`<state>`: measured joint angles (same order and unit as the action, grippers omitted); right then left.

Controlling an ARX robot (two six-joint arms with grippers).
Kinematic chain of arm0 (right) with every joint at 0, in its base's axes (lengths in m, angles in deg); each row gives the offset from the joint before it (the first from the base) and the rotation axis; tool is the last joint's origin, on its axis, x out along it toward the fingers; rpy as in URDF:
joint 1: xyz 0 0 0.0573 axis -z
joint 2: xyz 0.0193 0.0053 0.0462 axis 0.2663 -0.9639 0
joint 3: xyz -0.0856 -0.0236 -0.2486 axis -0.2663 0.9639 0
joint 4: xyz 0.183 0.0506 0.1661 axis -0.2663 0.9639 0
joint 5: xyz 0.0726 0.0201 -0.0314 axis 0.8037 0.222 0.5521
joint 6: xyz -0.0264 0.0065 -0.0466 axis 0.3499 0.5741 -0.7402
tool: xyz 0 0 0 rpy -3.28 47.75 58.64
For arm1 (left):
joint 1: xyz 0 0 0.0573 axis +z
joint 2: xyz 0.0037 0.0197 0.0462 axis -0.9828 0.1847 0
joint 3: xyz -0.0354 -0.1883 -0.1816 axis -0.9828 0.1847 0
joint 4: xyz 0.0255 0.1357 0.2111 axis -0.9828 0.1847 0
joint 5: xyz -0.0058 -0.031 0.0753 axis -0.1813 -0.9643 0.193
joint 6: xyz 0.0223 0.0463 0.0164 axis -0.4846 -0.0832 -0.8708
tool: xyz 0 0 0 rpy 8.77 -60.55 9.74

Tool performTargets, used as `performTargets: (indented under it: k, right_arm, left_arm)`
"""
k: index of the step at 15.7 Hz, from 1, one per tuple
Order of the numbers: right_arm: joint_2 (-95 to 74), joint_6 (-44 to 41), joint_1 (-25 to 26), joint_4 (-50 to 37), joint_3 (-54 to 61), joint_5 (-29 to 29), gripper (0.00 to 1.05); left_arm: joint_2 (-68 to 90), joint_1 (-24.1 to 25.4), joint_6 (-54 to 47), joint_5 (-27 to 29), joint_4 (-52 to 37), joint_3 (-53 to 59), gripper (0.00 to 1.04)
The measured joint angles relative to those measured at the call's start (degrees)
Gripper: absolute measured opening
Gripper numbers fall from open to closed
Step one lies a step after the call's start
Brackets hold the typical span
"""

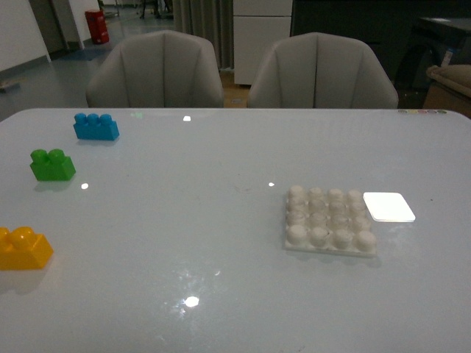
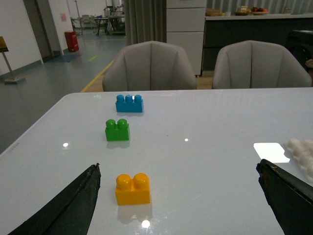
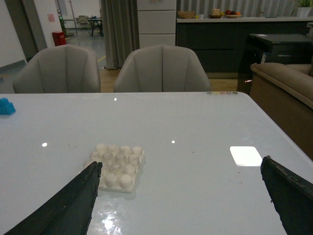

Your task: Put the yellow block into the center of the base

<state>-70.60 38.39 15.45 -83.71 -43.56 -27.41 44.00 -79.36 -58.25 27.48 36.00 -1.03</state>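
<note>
The yellow block (image 1: pixel 23 248) lies on the white table at the near left edge of the front view. In the left wrist view the block (image 2: pixel 132 189) lies just ahead of my open left gripper (image 2: pixel 181 196), nearer its left finger. The base (image 1: pixel 329 219), a white studded plate, sits right of the table's middle. In the right wrist view the base (image 3: pixel 117 160) lies ahead of my open right gripper (image 3: pixel 181 196), beside its left finger. Both grippers are empty. Neither arm shows in the front view.
A green two-stud brick (image 1: pixel 51 164) and a blue three-stud brick (image 1: pixel 96 126) lie at the far left. A flat bright white square (image 1: pixel 388 207) sits just right of the base. Two grey chairs (image 1: pixel 154 70) stand behind the table.
</note>
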Motion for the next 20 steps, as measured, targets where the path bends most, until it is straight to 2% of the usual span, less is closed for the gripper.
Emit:
performTargets:
  k: [20]
  right_arm:
    - [0.0, 0.0, 0.0, 0.0, 0.0, 0.0, 0.98]
  left_arm:
    - [0.0, 0.0, 0.0, 0.0, 0.0, 0.0, 0.98]
